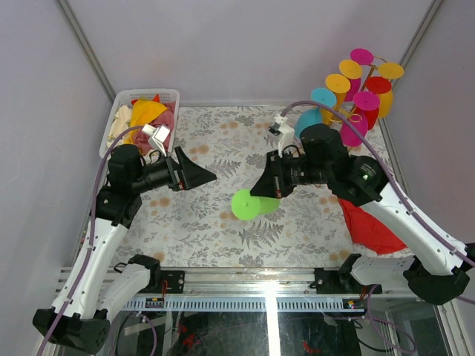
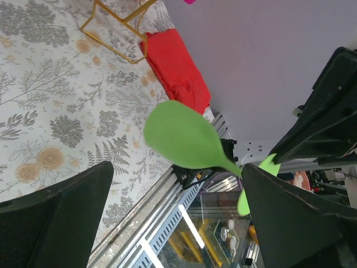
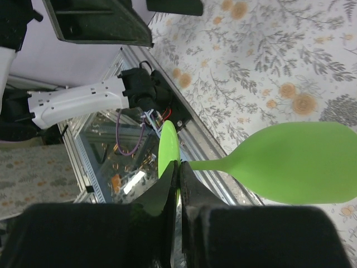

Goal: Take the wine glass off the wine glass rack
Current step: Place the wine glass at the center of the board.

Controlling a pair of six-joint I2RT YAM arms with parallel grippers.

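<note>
Steadiness counts, since the right pincer (image 3: 179, 167) is clamped on the stem of the green wine glass (image 3: 295, 162), held sideways above the surface (image 1: 215, 141) well apart from the wine glass rack (image 2: 109, 44), while the left pincer (image 1: 199, 175) gapes empty.
</note>
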